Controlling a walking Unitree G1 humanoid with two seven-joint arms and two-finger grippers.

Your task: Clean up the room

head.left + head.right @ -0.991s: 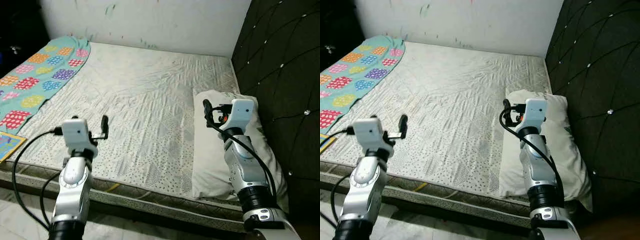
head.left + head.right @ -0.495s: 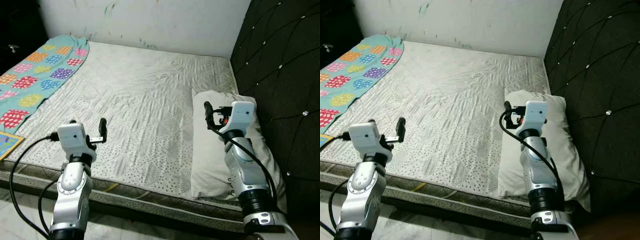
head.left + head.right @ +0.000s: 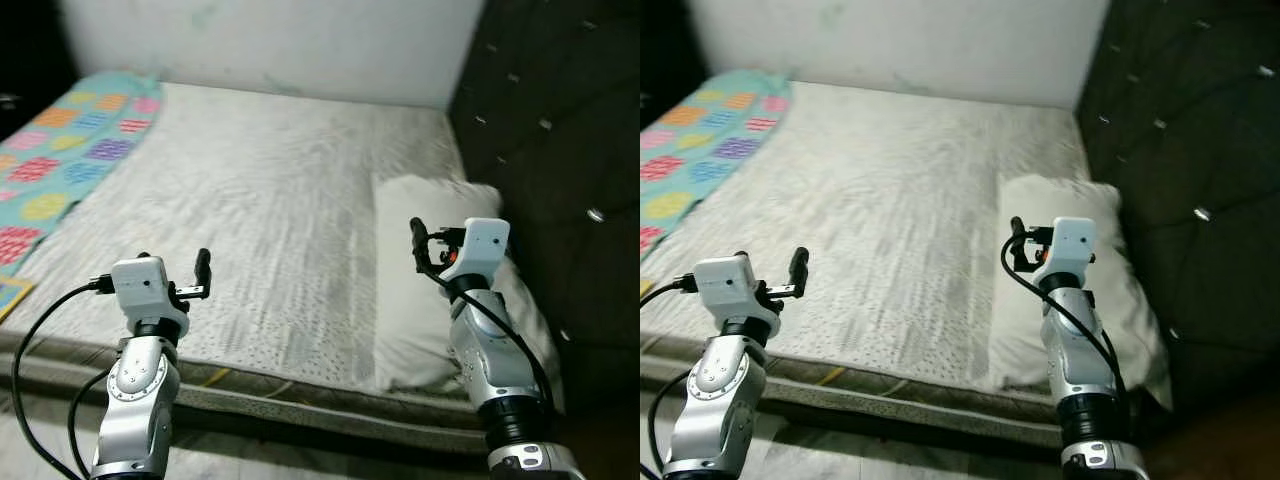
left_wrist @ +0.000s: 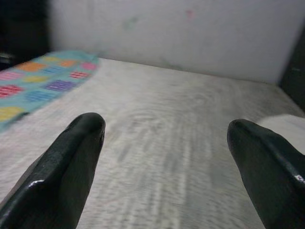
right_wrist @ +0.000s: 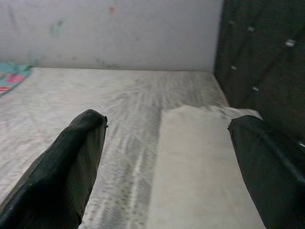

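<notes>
1. Compared with a second ago, both arms are sitting lower and nearer the mattress (image 3: 270, 200) edge; the whole picture is shifting and blurring, so the robot itself seems to be moving.
2. Over the mattress's near edge, the left gripper (image 4: 164, 143) is hovering with fingers spread wide, holding nothing.
3. Above the pillow (image 3: 425, 270), which is lying on the mattress beside the dark headboard (image 3: 560, 150), the right gripper (image 5: 167, 143) is also gaping wide and empty.
4. At the mattress's far left, a patterned blanket (image 3: 60, 165) is lying spread.
5. Tidying is looking barely begun: nothing is being grasped yet.
</notes>
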